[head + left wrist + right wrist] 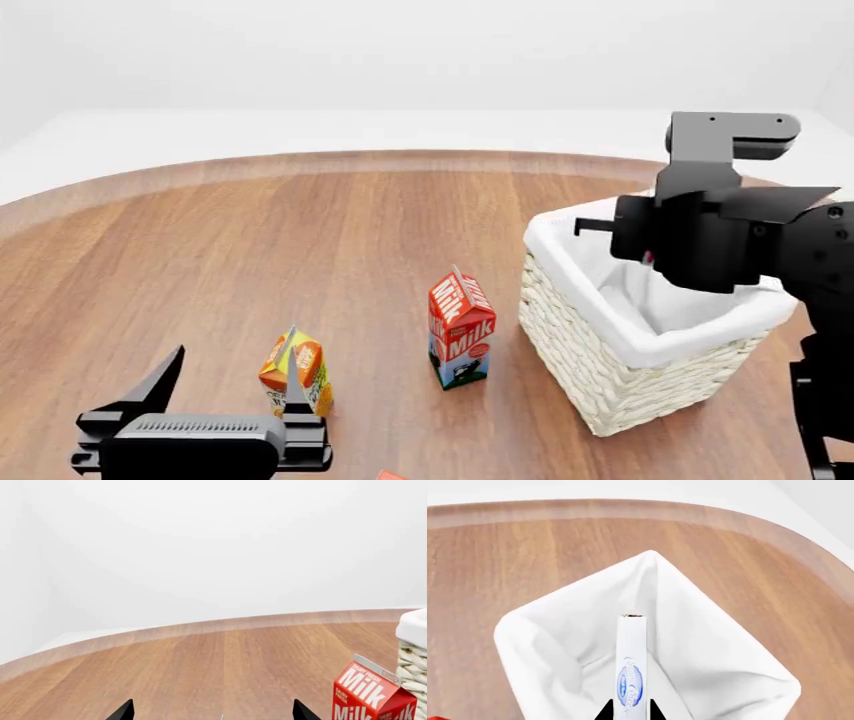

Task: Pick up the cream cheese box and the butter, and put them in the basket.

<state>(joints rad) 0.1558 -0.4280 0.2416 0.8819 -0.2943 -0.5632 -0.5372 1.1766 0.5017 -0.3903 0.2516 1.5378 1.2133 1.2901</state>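
In the head view the right gripper [641,245] hangs over the open top of the basket [587,395], which stands at the right of the frame on the wooden table [267,240]. The right wrist view shows its fingers [606,711] clamped on the cream cheese box [632,665], held edge-on above the white cloth liner [707,645], the blue oval logo facing the camera.

The left gripper [227,400] sits low at the lower left of the head view, its fingers [160,380] spread apart with nothing between them. Just beyond it stands an orange juice carton [296,368], and between that and the basket stands a red milk carton [462,330], upright and near the basket's woven wall. I cannot tell where the butter is; only a tiny red-orange scrap shows at the bottom edge of the head view.
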